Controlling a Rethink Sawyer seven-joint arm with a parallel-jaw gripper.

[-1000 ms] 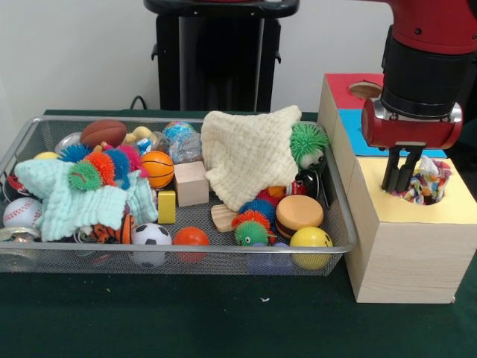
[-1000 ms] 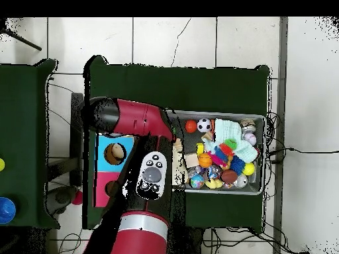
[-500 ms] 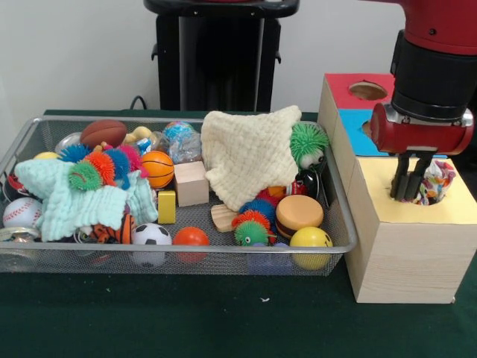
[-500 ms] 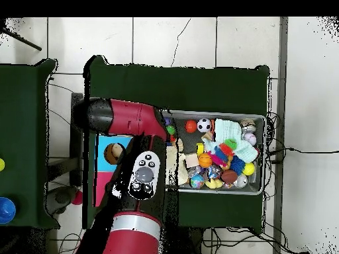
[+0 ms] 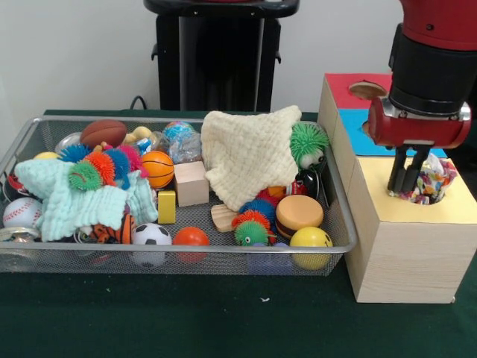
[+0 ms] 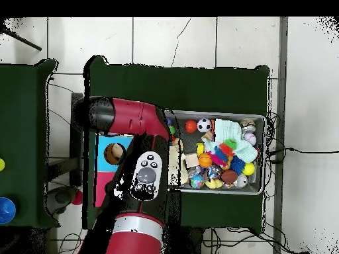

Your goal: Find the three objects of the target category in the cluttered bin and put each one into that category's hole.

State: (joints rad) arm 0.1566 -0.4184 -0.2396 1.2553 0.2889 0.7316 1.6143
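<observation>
End effector [image 5: 408, 177] hangs over the yellow section of the wooden box [image 5: 402, 246], at the right of the bin [image 5: 45, 134]. Its two dark fingers [image 5: 400, 173] stand close together w/ only a thin gap, tips at the rim of the yellow hole; cannot tell if they pinch anything. Multicolour printed cloth or wrapper sits in that hole, just right of the fingers, bunched and sticking up above the rim; contact w/ the fingers unclear.

Box also has a blue section [image 5: 365, 134] and, farthest back, a red section w/ a round hole [image 5: 367, 90].

Bin on the green tabletop [image 5: 223, 321] is full: cream knit cloth [image 5: 250, 153] draped at mid-right, green spiky ball [image 5: 308, 142] peeking from its right edge, mint cloth [image 5: 71, 201] at left w/ spiky balls on top, mini basketball [image 5: 157, 168], wood cube [image 5: 191, 183], soccer ball [image 5: 151, 234], yellow smiley ball [image 5: 311, 239] near front right.

Overhead view: arm [image 6: 132, 119] covers the box's near part; end effector hidden under it.
</observation>
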